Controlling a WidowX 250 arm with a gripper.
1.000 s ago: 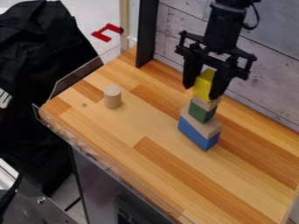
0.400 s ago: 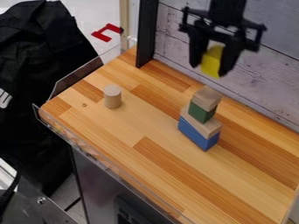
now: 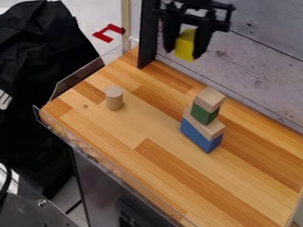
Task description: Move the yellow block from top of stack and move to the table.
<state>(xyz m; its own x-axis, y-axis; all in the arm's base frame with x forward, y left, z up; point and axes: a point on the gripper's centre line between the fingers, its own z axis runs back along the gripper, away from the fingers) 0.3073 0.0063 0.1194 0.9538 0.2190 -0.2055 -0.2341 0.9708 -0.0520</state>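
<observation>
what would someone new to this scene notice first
Probably the bright yellow block, held up in the black pincer near the top of the view. Next, likely the stack on the right part of the wooden table, with a blue block low down and a green block higher up. A plain wooden cylinder stands apart to the left.

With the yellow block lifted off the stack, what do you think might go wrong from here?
The yellow block is well above the wooden table, so if the black gripper released early, it might tumble. A descent too near the narrow, four-piece stack or upright wooden cylinder could topple either.
</observation>
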